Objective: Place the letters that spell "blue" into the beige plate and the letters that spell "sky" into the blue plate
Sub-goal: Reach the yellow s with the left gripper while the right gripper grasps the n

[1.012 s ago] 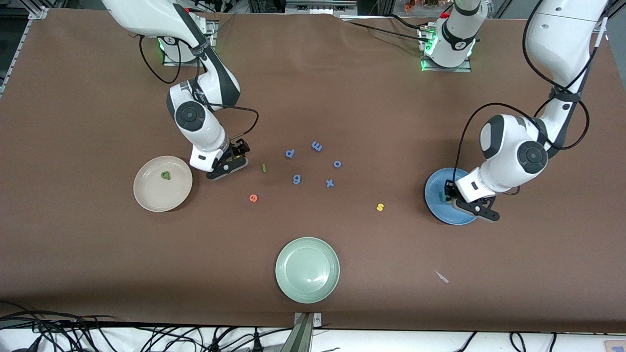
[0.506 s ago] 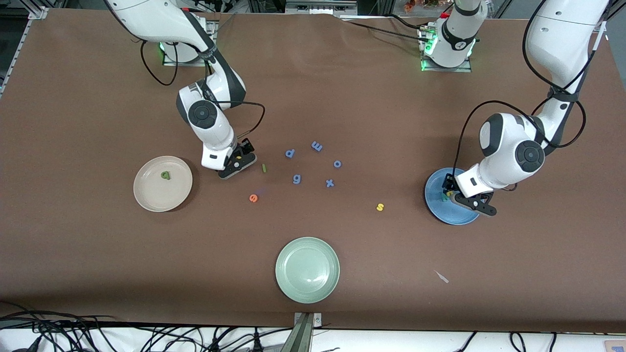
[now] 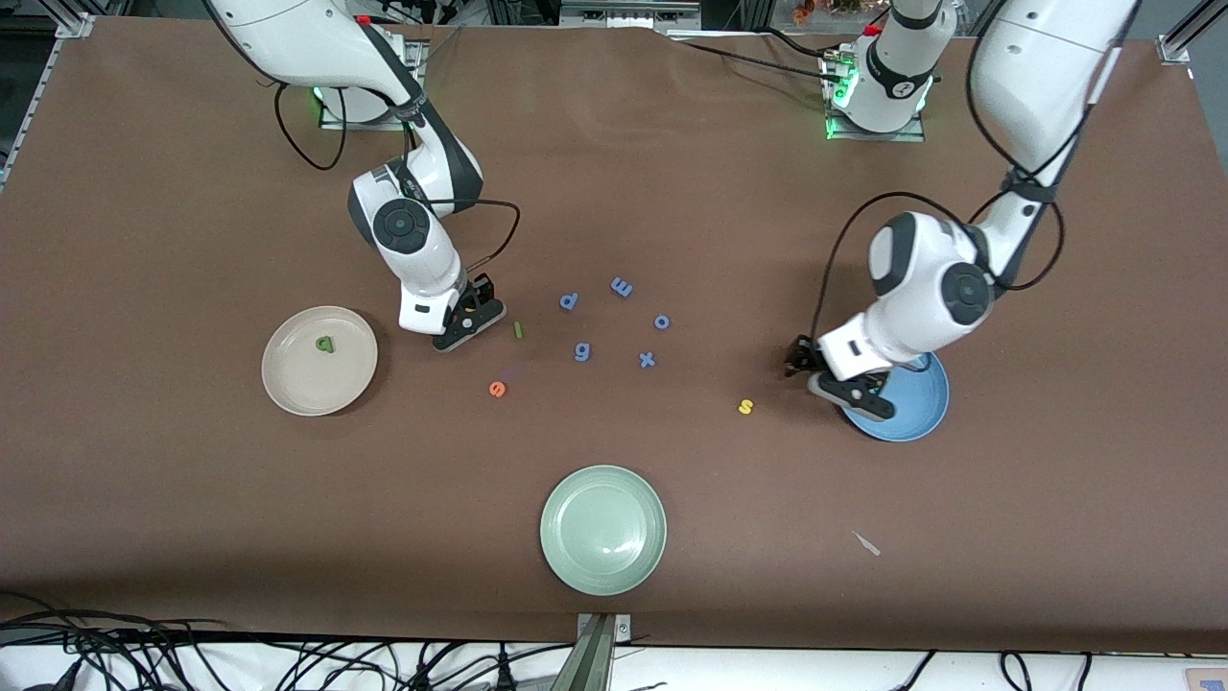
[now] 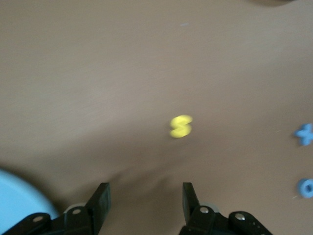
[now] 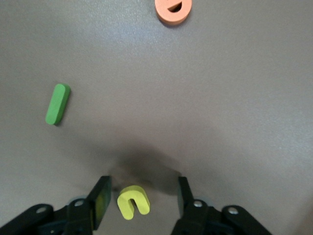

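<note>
The yellow u lies on the table between the fingers of my right gripper, which is open and not touching it. Close by are the green l bar and the orange e. In the front view that gripper stands beside the green l, with the orange e nearer the camera. The green b lies in the beige plate. My left gripper is open and empty, low over the table between the yellow s and the blue plate, part of which the arm hides.
Several periwinkle letters are scattered mid-table between the two grippers. A pale green plate sits near the table's front edge. A small white scrap lies nearer the camera than the blue plate.
My left gripper has opened and moved off the blue plate toward the yellow s. My right gripper has lowered beside the green l, its fingers narrowing around the u.
</note>
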Robot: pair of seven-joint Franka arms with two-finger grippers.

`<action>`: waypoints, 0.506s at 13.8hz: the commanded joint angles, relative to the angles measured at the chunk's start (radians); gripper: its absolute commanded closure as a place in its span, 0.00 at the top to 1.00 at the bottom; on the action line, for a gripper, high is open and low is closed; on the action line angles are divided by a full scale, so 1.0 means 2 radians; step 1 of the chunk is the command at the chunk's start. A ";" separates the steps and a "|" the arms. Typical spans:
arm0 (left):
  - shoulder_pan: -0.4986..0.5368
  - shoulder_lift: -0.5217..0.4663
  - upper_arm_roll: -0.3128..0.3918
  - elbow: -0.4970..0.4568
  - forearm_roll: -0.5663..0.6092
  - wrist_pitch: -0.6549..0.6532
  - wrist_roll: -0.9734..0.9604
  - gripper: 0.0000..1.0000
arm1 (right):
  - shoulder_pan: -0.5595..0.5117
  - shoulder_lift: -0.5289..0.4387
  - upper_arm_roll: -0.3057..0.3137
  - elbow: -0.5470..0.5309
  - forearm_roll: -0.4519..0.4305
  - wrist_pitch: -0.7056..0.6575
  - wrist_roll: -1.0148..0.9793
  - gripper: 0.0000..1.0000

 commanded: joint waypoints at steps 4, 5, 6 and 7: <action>-0.044 0.073 0.008 0.088 -0.011 0.004 -0.046 0.67 | 0.000 -0.004 0.000 -0.013 -0.006 0.009 -0.004 0.35; -0.047 0.080 0.009 0.094 -0.009 0.014 -0.045 0.67 | 0.000 -0.004 0.000 -0.014 -0.006 0.009 -0.005 0.32; -0.052 0.084 0.009 0.094 -0.008 0.028 -0.045 0.66 | 0.000 -0.004 0.001 -0.014 -0.006 0.009 -0.004 0.31; -0.054 0.090 0.010 0.094 -0.007 0.034 -0.044 0.65 | 0.000 -0.004 0.001 -0.013 -0.006 0.009 -0.004 0.27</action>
